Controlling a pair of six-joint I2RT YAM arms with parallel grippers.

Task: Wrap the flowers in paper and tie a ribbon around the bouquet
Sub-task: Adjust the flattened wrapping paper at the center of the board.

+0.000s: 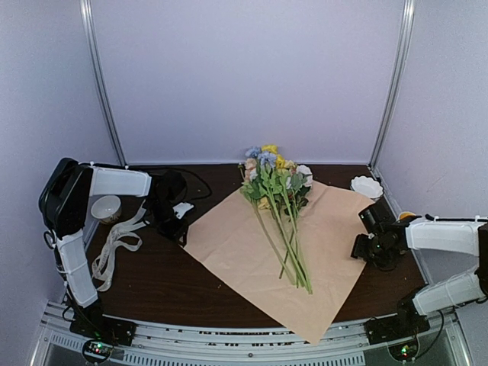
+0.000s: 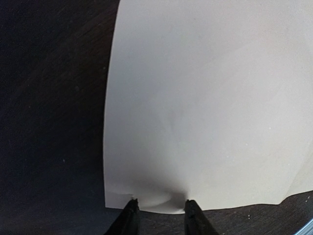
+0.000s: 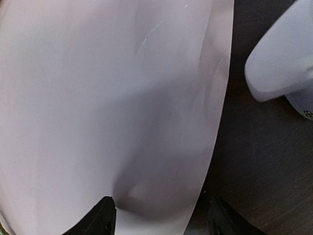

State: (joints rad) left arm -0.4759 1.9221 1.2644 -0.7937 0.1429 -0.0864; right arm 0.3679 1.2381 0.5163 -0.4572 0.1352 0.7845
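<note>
Flowers lie across the paper (tan side up), blooms overhanging its far edge. Your left gripper is at the paper's left corner, jaws apart, sheet puckered between them. Right gripper is at the paper's right edge, jaws released wide. Ribbon lies loose on the bench, left of the paper.

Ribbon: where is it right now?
Top external view: the ribbon lies in loose loops on the left side of the table, toward the near edge from the small bowl, left of the paper and not touching it.
</note>
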